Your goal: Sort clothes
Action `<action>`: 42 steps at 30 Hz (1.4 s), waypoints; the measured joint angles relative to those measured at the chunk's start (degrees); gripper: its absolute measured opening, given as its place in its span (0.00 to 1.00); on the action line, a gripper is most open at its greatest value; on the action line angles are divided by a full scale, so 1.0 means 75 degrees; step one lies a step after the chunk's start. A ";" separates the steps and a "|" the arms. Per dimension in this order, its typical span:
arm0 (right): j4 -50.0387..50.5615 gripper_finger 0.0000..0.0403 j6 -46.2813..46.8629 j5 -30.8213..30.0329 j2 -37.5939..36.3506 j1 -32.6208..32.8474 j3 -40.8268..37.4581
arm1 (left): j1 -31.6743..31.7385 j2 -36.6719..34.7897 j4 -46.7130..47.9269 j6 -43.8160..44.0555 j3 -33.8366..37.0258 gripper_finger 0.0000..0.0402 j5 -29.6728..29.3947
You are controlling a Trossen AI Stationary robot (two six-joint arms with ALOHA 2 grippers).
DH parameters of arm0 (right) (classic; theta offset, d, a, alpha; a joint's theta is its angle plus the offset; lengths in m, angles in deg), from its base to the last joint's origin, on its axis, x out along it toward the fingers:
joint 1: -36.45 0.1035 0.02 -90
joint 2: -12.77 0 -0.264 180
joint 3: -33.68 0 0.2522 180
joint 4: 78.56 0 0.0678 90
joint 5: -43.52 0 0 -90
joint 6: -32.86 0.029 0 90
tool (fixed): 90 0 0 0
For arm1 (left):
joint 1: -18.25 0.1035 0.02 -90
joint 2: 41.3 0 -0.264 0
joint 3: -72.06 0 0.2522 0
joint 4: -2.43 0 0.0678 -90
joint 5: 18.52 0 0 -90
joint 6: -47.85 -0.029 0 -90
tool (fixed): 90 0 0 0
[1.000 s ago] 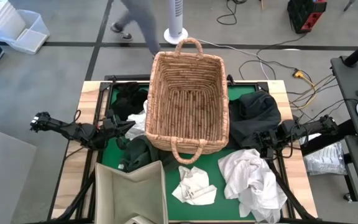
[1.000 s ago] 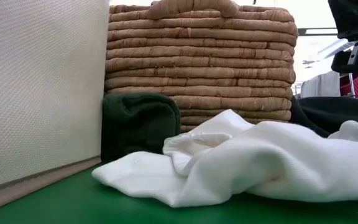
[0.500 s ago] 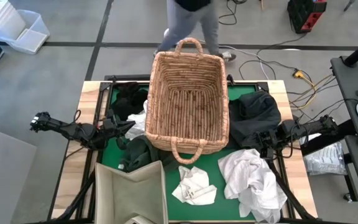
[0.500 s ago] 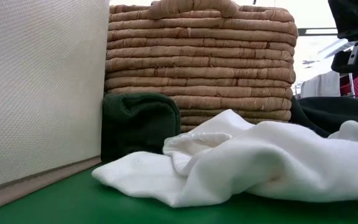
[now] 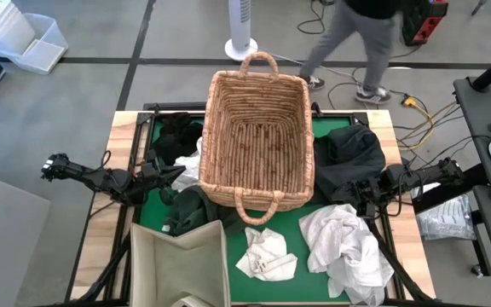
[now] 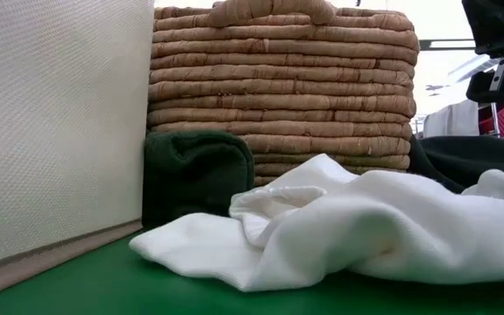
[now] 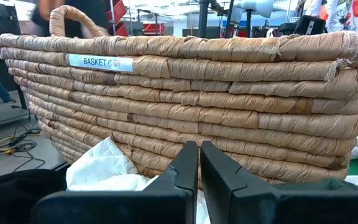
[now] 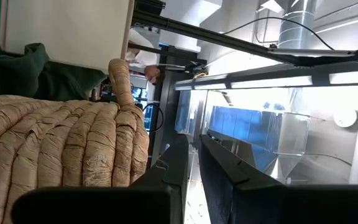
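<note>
Lying crumpled: white and dark clothes point(image 5: 348, 247)

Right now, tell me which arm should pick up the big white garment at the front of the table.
Right. The right gripper sits just behind the big white garment, jaws shut and empty. The left gripper waits beyond the wicker basket, beside the dark clothes.

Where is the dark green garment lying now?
In the high view, the dark green garment lies on the table's left side, against the wicker basket and just behind the beige fabric bin, near the left gripper.
</note>
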 joint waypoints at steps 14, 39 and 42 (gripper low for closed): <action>0.0000 0.08 0.0000 0.0001 0.0000 0.0000 0.0002 | 0.0000 -0.0002 -0.0545 0.0688 0.0000 0.00 0.0050; -0.0041 0.08 0.0000 -0.0251 0.0000 -0.0003 0.0001 | 0.0000 -0.0003 -0.2818 0.1061 -0.0009 0.00 -0.0012; -0.0035 0.08 0.0000 -0.0300 0.0000 -0.0003 0.0002 | 0.0000 -0.0002 -0.2949 0.1057 -0.0009 0.00 -0.0083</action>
